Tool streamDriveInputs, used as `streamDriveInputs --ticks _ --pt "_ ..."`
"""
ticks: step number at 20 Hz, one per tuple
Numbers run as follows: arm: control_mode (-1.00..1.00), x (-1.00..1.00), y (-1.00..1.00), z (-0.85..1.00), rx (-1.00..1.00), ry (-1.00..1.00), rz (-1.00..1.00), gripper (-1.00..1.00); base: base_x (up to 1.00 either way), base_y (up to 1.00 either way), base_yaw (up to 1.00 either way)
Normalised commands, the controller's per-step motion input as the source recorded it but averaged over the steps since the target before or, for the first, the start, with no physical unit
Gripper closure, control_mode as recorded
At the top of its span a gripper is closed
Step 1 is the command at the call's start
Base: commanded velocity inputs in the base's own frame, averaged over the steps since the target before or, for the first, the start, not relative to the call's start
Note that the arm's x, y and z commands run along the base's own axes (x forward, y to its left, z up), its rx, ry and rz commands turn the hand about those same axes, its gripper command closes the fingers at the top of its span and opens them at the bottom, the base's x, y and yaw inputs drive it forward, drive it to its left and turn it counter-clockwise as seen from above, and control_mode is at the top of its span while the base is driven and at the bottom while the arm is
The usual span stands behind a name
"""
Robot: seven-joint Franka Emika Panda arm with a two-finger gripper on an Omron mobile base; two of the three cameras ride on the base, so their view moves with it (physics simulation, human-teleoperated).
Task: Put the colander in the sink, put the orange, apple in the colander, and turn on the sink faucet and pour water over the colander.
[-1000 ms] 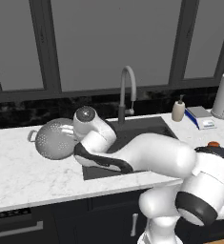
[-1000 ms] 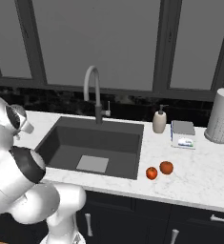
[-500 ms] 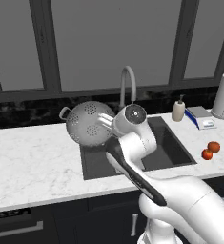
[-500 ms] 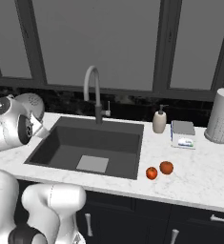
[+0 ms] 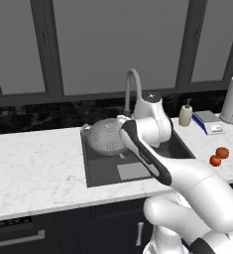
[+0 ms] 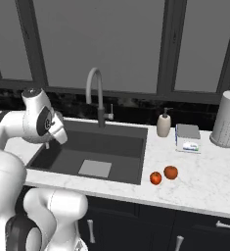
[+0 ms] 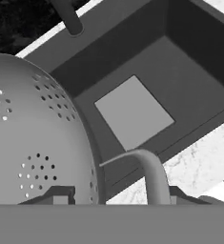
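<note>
Over sink point(image 5: 103, 168) | claw pinching colander point(image 5: 108, 136) handle | white marble counter point(image 5: 33, 163) | dark windows behind

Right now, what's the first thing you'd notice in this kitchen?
The colander, carried tipped on its side over the left part of the sink, catches the eye first; the hand view shows a loop handle at the fingers, though the grip itself is hidden. Next come two small round fruits side by side on the marble counter right of the sink.
</note>
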Motion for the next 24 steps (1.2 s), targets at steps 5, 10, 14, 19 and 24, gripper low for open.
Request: streamDriveInputs --ticks 5,10,14,19,24 --pt "-1.0 0.0 -0.53 -0.85 -0.2 0.1 0.33 1.0 0.0 0.0 0.0" --pt "-1.0 0.01 -0.81 -0.23 -0.01 -0.01 0.28 1.0 0.0 0.0 0.0" --pt "-1.0 0.03 -0.97 0.0 0.04 -0.06 0.23 1.0 0.0 0.0 0.0" --pt "-1.0 0.0 -0.81 -0.05 0.14 -0.02 0.15 1.0 0.0 0.0 0.0" --pt "-1.0 0.07 -0.48 -0.15 0.2 0.0 0.03 1.0 0.0 0.0 0.0"
